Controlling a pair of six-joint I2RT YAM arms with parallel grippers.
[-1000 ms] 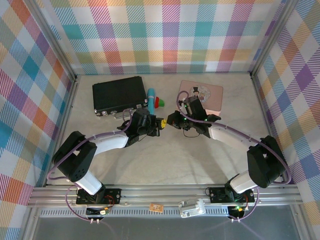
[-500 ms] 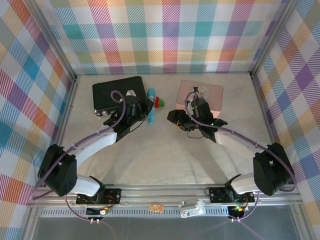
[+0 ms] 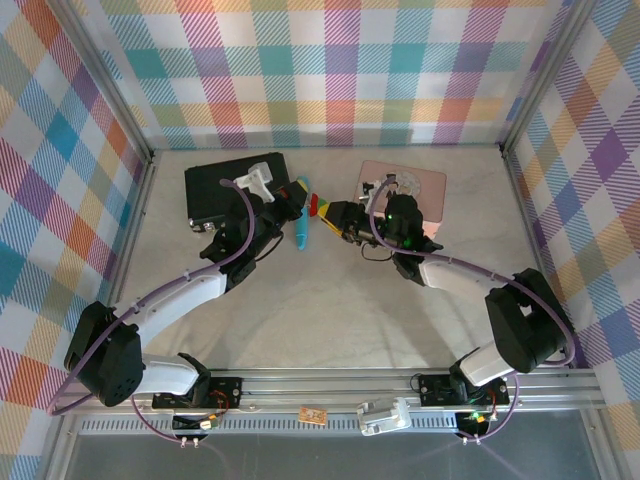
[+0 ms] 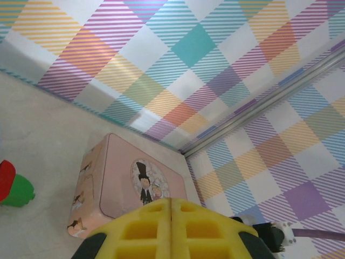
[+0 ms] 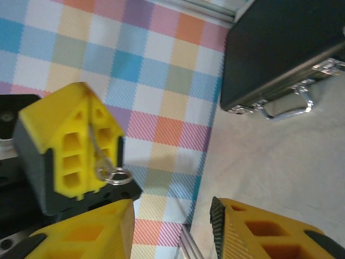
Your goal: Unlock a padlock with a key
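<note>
The key (image 5: 98, 152) sits pinched in the seam between the yellow fingers (image 5: 59, 116) of the left gripper (image 4: 171, 229). Its slim shaft runs along the closed pads and its small ring (image 5: 114, 176) hangs free at the fingers' edge. The jaws are pressed fully together on it, a grip that suits so thin a thing and gives it a fixed line for aiming. Straight across from those fingertips, a short way off, the right gripper (image 5: 171, 224) has its jaws well apart with nothing between them. Its camera looks squarely at the held key, which reads as the two hands being lined up on each other, the empty one kept free to take the key. Where the padlock is I cannot tell, so I cannot judge how near the key is to its keyhole. My guess is that the insertion is not yet begun. Out past the left gripper's fingertips the pink tin (image 4: 116, 189) rests against the checked wall, with a red and green object (image 4: 16, 191) off to their left on the table (image 3: 330, 300). From above, the blue pen (image 3: 302, 228) lies close beside the left gripper, between it and the right one. To the right of the left gripper, as the right wrist sees it, the black case (image 5: 280, 48) lies flat with its silver latch (image 5: 285, 105) facing the grippers, well apart from the key and out of its path
</note>
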